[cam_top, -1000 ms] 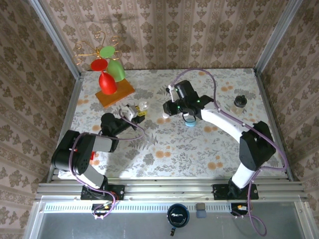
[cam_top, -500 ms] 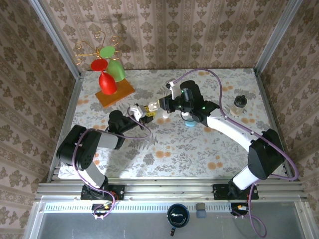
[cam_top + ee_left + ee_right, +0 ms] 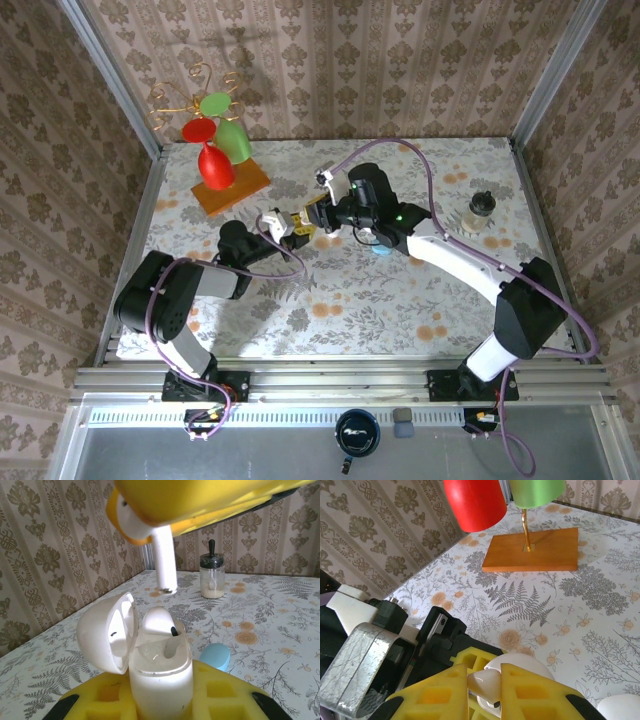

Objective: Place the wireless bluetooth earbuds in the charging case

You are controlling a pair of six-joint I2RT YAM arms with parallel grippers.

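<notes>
- Top: floral-print worktop (image 3: 400, 300), damask-papered walls (image 3: 400, 70); left gripper (image 3: 288, 230), right gripper (image 3: 312, 216) tip-to-tip.
- L wrist: left gripper clamps open white plastic charging case (image 3: 150, 650); white stemmed plastic earbud (image 3: 164, 560) just above.
- R wrist: right gripper pinches that earbud.

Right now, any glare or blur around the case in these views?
Left wrist: charging case front washes out near white, earbud above it slightly soft. Right wrist: yellow fingers up close are soft. Top external: even light, soft shadows on back wall.

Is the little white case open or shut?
Open. The case has its lid flipped back to the left, so the hollows inside it show.
</notes>
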